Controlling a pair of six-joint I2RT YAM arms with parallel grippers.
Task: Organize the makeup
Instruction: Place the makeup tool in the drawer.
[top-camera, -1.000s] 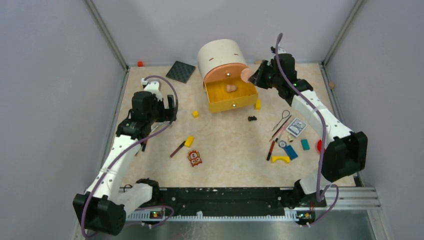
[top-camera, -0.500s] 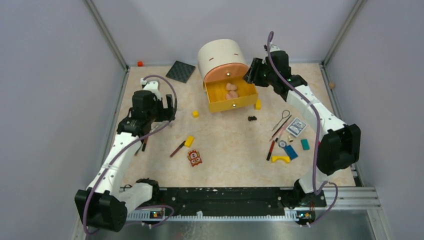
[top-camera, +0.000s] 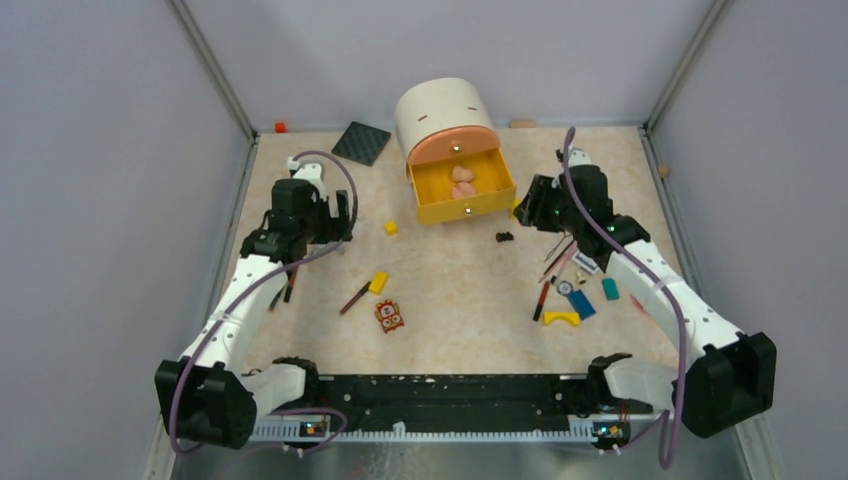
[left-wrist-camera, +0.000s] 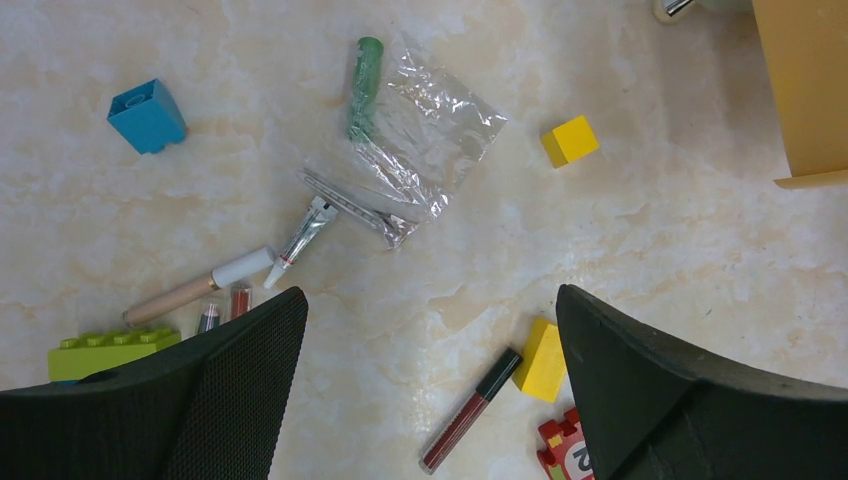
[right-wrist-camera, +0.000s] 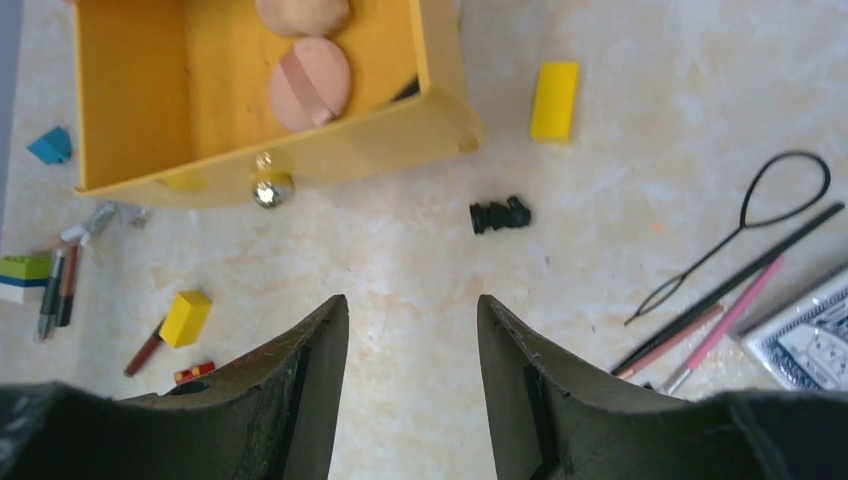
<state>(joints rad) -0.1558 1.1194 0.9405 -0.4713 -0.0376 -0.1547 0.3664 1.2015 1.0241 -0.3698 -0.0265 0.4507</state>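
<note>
Both pincers empty. The right pincer (right-wrist-camera: 410, 310) is partly open with nothing in it, hovering over bare desk (right-wrist-camera: 420, 250) just in front of the yellow drawer (right-wrist-camera: 340, 140). The left pincer (left-wrist-camera: 430, 300) is wide open and empty, well out to the left of the drawer.

The drawer stands open with two puffs (right-wrist-camera: 310, 85) inside, near its middle. The rest of the makeup is loose on the desk.

Risks as I see them:
- The dark pencil (right-wrist-camera: 735, 283) and pink pencil (right-wrist-camera: 735, 312), right of the drawer, lie side by side with the hair loop tool (right-wrist-camera: 745, 222) right alongside. A close across that bundle likely takes two sticks or snags the loop, which isn't makeup.
- The red liner (left-wrist-camera: 470, 410), left-front of the drawer, has its black cap end butting the yellow block (left-wrist-camera: 543, 360). A grip near the cap drags the block along; go mid-barrel.
- The green tube (left-wrist-camera: 365, 72) sits against the edge of the clear bag (left-wrist-camera: 420, 130). Can't tell whether it's partly under it. Lifting the tube may bring the bag.
- All are thin and flat on the desk. Tips too high miss, too low scrape, and round sticks roll.
- Long sticks dropped crosswise could bridge the drawer rim.

Orientation:
- Red liner: long axis diagonal, cap end toward the drawer, red end away.
- Both pencils: parallel, slanting away from the drawer's right corner. Can't tell which end is the tip.
- Green tube: roughly parallel to the drawer's left side wall.

Close across each axis, not along it.
</note>
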